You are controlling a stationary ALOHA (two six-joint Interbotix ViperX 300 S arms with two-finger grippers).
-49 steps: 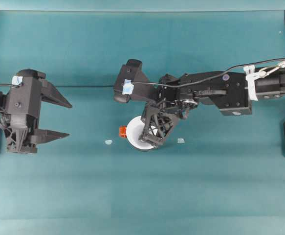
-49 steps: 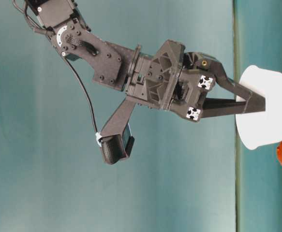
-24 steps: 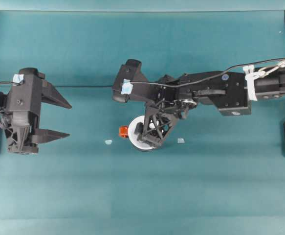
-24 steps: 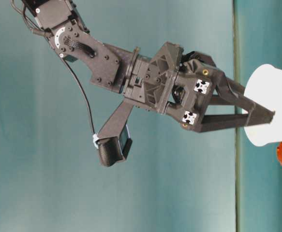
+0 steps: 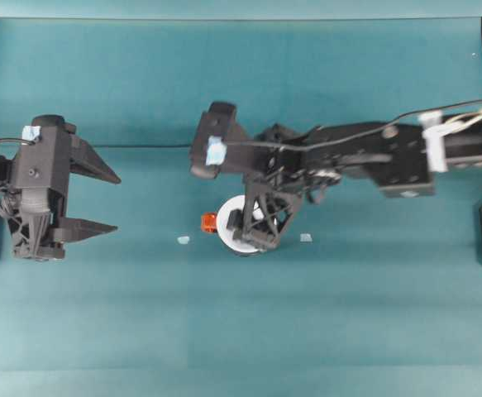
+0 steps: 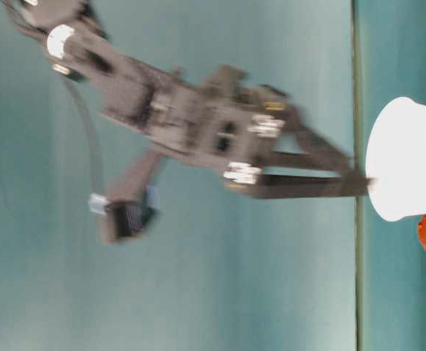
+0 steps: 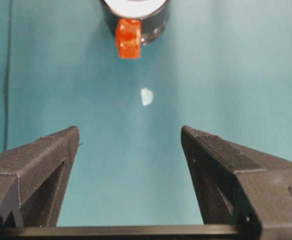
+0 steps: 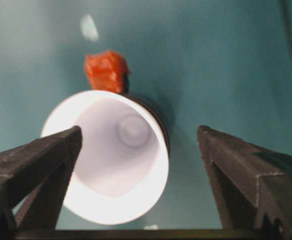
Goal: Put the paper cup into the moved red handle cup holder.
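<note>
paper cup (image 8: 116, 155) seated upright in red handle cup holder (image 7: 134, 31), mid-counter (image 5: 241, 331) | right hand (image 8: 135, 170) has let go since 1 s ago: fingers spread, clear of rim, lifting away (blurred) | left hand (image 7: 130, 170) spread, idle, well apart | judgement: placement done, retreat remains

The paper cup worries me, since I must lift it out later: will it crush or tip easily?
Probably yes to crushing: the paper cup looks thin-walled, with an open, unsupported rim, so squeeze gently. It likely weighs little. Tipping seems less likely now, since it sits inside the red handle cup holder; the open right gripper straddles it without contact.
</note>
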